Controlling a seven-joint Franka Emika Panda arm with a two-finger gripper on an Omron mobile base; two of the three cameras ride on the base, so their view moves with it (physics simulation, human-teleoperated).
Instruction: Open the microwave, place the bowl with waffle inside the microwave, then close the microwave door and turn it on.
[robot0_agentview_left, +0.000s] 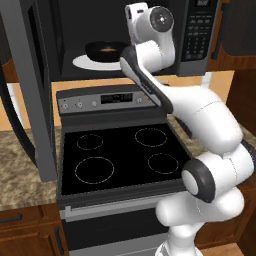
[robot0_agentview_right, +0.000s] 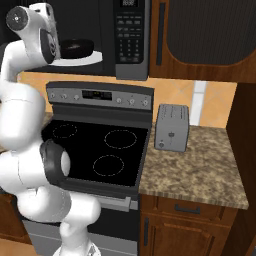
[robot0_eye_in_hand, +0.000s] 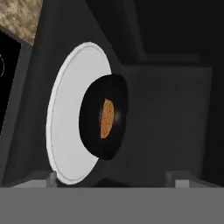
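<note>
The microwave (robot0_agentview_left: 197, 35) hangs above the stove with its door (robot0_agentview_left: 30, 90) swung wide open to the left. On the white turntable plate (robot0_eye_in_hand: 70, 127) inside rests the black bowl (robot0_eye_in_hand: 103, 127) with the golden waffle (robot0_eye_in_hand: 107, 118) in it. The bowl (robot0_agentview_left: 106, 50) also shows in the left base view, and the bowl (robot0_agentview_right: 76, 47) sits just past my hand in the right base view. My gripper (robot0_eye_in_hand: 111, 179) is open and holds nothing. It faces the bowl from the cavity's mouth, a short way back, with a fingertip (robot0_eye_in_hand: 52, 177) on each side.
The black stove (robot0_agentview_left: 120, 155) with its knob panel lies below the microwave. A silver toaster (robot0_agentview_right: 171, 127) stands on the granite counter (robot0_agentview_right: 200, 170) to the right. The open door juts out over the left counter, beside my arm.
</note>
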